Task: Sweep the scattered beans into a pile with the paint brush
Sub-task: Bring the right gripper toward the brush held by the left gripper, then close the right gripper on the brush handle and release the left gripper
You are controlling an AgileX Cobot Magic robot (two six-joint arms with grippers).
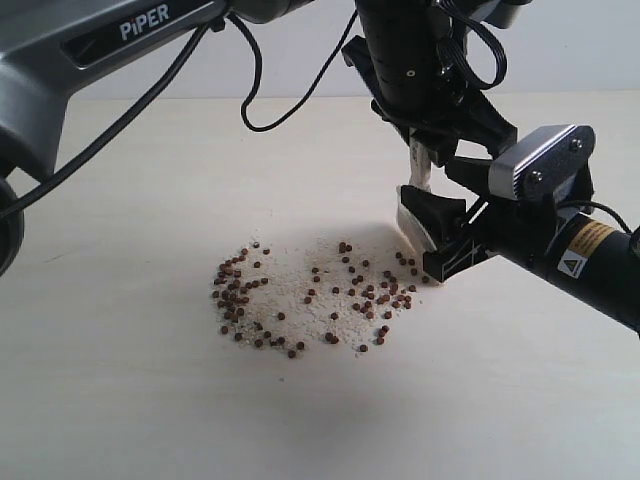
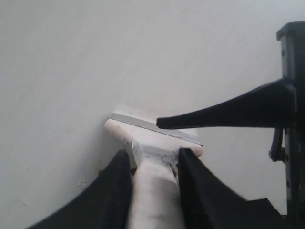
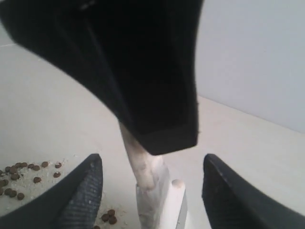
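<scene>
Dozens of beans (image 1: 300,300) loosely scattered on table (image 1: 150,400), just beside paint brush (image 1: 409,212); left gripper (image 2: 155,162) clamped on paint brush handle; right gripper (image 3: 152,164) spread wide, straddling paint brush.

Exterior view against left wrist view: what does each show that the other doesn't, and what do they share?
Only the exterior view: the beans spread over the table, and the whole right gripper, open. Only the left wrist view: a close look at the left gripper shut on the paint brush handle, plus the silver ferrule. Both: the brush and a right gripper finger beside its head.
</scene>
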